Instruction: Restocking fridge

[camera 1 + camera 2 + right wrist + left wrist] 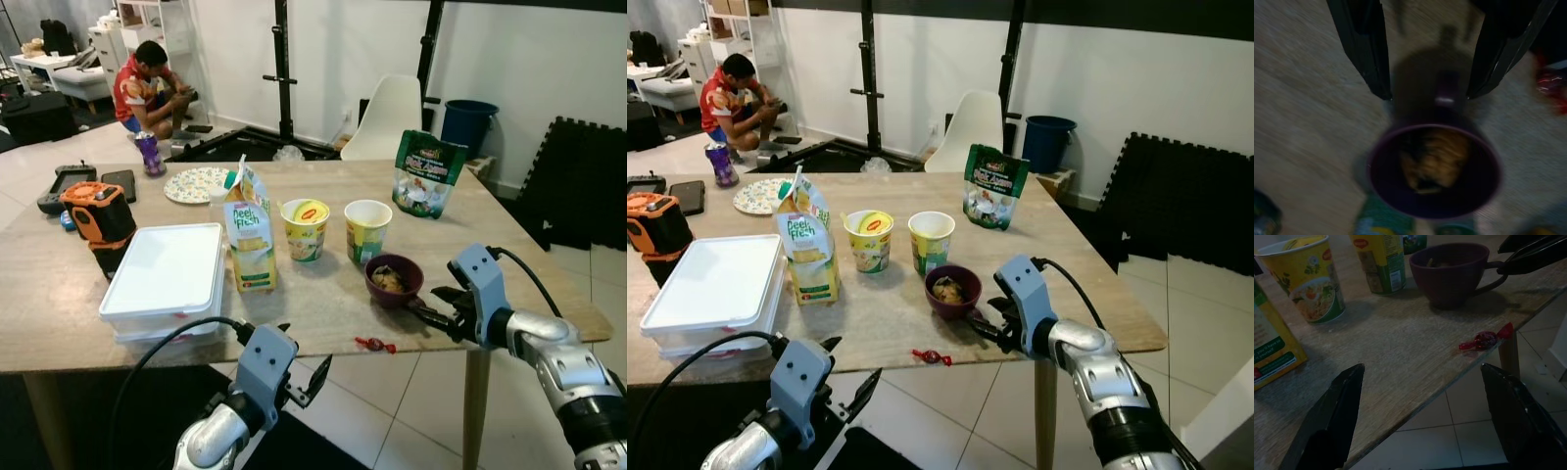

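A dark purple mug (394,279) with brownish food inside stands near the table's front right edge. My right gripper (428,305) is open at the mug's right side, one finger on either side of its handle (1445,93), apart from it. Left of the mug stand two yellow noodle cups (305,228) (367,230) and a juice carton (249,230). A green pouch (428,173) stands further back. My left gripper (306,378) hangs open above table height, at the table's front edge, holding nothing, with the cups ahead of it.
A white lidded box (167,269) lies at the front left, with an orange device (98,213) behind it. A red wrapped candy (375,345) lies at the front edge. A plate (196,184) and purple bottle (148,154) are at the back. A person (147,88) sits on the floor far left.
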`<state>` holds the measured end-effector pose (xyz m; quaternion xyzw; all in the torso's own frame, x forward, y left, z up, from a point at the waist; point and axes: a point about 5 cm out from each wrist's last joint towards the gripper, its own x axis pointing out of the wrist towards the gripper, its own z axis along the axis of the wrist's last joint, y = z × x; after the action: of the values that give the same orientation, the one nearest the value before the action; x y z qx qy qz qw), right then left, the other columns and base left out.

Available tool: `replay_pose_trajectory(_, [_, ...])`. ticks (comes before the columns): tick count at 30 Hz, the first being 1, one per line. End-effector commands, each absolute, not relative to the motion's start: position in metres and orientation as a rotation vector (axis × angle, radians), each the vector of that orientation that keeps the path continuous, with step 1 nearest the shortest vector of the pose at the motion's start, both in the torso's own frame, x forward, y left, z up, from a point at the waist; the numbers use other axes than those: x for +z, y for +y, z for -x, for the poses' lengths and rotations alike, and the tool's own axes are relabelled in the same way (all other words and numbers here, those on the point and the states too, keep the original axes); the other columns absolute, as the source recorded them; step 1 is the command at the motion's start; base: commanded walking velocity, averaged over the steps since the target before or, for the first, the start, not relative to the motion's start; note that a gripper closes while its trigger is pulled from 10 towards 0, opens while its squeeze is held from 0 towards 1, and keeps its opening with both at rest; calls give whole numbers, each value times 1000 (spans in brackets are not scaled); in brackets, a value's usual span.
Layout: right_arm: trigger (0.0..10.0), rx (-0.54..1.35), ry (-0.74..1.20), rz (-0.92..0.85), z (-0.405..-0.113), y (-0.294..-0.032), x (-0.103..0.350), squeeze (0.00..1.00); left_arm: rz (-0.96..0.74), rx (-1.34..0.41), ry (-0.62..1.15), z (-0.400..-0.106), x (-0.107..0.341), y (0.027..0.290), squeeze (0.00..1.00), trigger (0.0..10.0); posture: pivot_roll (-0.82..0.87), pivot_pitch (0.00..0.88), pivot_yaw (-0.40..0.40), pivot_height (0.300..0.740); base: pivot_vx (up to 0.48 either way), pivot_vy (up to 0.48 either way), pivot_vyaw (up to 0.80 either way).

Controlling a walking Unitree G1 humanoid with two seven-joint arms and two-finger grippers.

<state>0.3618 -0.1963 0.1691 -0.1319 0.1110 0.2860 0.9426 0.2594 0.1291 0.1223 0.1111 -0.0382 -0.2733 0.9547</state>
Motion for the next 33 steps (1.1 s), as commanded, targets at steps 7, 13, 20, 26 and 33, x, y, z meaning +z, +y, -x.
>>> replay_pose_trajectory(7, [10000,506,273,265,-369,-187,155,0,-221,-563,-67,-257,121,126,0,10000,66,109,-4,734,0,0,0])
replay_pose_trajectory(13, [10000,493,271,251,-373,-183,156,0,-220,-562,-67,-258,121,127,0,10000,67,110,-6,734,0,0,0])
replay_pose_trajectory(20, [10000,494,272,227,-379,-175,157,0,-221,-561,-66,-257,121,128,0,10000,69,109,-10,734,0,0,0])
replay_pose_trajectory(26, [10000,505,289,254,-380,-173,155,0,-222,-561,-65,-257,121,127,0,10000,70,107,-12,734,0,0,0])
replay_pose_trajectory(33, [10000,518,303,263,-381,-173,152,0,-225,-561,-66,-257,121,128,0,10000,71,103,-15,734,0,0,0])
